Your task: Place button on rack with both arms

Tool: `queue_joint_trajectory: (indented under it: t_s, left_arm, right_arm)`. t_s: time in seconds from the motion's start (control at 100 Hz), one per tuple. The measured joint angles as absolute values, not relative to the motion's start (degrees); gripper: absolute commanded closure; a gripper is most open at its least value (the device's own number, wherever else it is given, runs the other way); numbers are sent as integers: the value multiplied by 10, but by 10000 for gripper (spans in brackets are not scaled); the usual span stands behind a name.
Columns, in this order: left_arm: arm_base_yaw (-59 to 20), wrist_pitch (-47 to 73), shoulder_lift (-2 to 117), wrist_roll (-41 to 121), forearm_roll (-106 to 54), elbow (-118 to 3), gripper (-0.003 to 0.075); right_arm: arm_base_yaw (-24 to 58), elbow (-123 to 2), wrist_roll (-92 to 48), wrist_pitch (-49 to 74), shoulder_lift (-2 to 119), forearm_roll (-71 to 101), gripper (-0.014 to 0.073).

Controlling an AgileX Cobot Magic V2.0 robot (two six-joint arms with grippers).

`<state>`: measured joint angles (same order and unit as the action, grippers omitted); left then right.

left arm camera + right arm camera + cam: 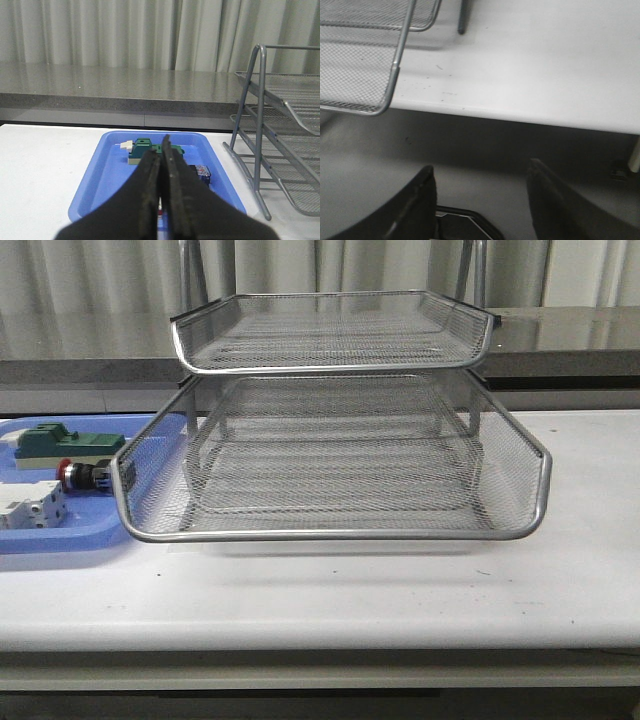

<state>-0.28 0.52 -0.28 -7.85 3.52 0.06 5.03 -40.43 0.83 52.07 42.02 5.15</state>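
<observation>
Beside rack [340, 455], on blue tray [60, 537], button [85, 475] lying sideways. Judging it light, rigid, round cap rolling easily; gripping black body safest. Left gripper [161, 186] sitting closed, empty; right gripper [480, 200] spreading wide.

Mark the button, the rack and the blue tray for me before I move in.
button [68, 473]: front view, on its red cap.
rack [330, 535]: front view, on the front rim of the lower tier.
blue tray [102, 175]: left wrist view, on its bare floor.
</observation>
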Motion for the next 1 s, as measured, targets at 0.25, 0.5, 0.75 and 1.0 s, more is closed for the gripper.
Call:
queue_joint_trajectory:
  t_s: [0.25, 0.5, 0.75, 1.0]
  left_arm:
    - [-3, 5, -3, -79, 35, 1, 740]
    - [-3, 5, -3, -79, 35, 1, 740]
    - [-3, 5, -3, -79, 35, 1, 740]
    - [-3, 5, -3, -79, 35, 1, 740]
  right_arm:
    - [50, -410, 37, 575, 309, 7, 275]
    - [50, -410, 38, 595, 251, 7, 574]
    - [50, -411, 39, 599, 246, 7, 664]
    - [50, -411, 39, 600, 246, 6, 664]
